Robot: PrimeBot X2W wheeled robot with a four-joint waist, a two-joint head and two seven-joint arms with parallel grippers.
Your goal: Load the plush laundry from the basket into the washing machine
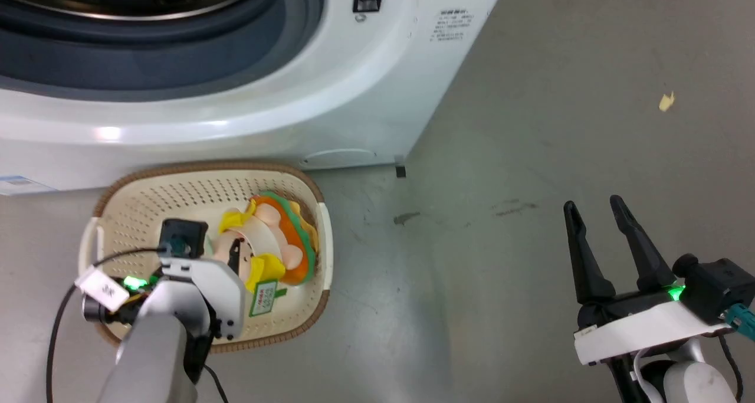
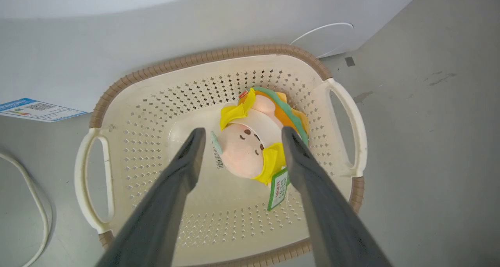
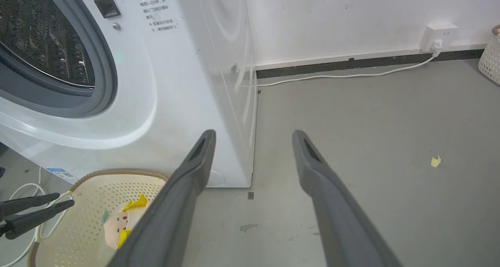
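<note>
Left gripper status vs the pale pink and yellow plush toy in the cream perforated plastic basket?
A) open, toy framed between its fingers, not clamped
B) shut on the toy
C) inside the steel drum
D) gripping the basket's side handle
A: in the left wrist view the left gripper has its fingers spread wide, and the pale pink and yellow plush toy lies in the cream perforated plastic basket, seen between them and not clamped.

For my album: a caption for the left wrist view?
Open left tool above the plush laundry in the basket, washing machine behind.
</note>
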